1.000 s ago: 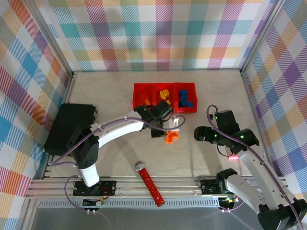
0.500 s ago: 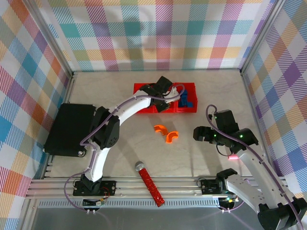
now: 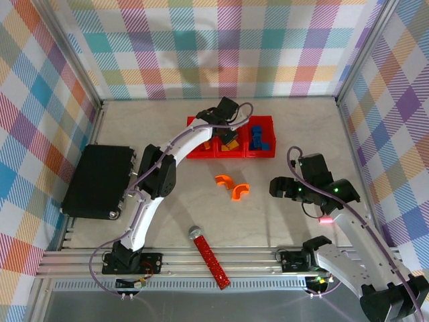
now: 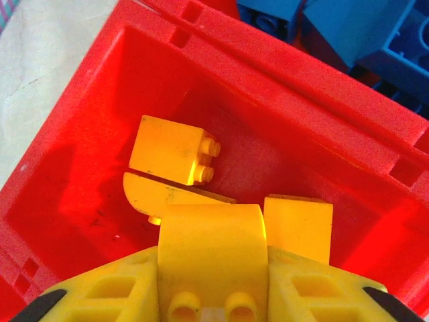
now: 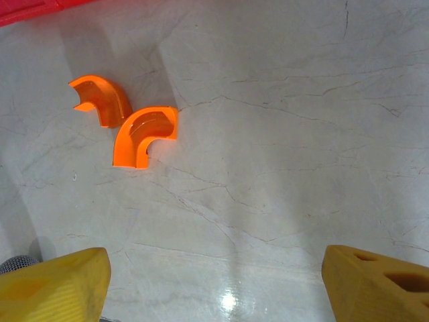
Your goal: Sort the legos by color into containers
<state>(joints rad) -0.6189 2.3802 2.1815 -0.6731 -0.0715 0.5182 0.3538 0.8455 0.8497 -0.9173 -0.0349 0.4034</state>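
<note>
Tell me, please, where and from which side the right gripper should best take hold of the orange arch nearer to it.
Probably from straight above, right gripper open, pinching the nearer orange arch across its curved wall: one finger in the hollow, one on the outer back. Choose the end away from the second arch, which lies close beside it.

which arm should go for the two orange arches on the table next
Right. The right claw is open and empty, with the two orange arches close ahead. The left claw is opening around a yellow curved brick over the middle bin, farther away.
</note>
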